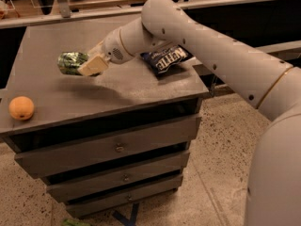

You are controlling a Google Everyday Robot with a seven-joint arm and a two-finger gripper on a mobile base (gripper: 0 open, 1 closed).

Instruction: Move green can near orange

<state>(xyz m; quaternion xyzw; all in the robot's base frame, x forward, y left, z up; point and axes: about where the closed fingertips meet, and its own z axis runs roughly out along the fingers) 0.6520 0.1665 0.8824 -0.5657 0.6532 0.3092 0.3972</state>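
The green can (71, 62) is shiny green with white markings and lies on its side in my gripper (87, 65), held a little above the grey cabinet top (117, 91). The gripper's cream fingers (92, 66) are shut on the can, over the left middle of the top. The orange (21, 108) sits at the front left corner of the top, well to the lower left of the can and apart from it. My white arm reaches in from the right.
A dark blue chip bag (164, 59) lies on the top's right side, behind the arm. The cabinet has three drawers (117, 147) below. A railing and shelves (84, 4) run behind. Speckled floor (221, 173) lies to the right.
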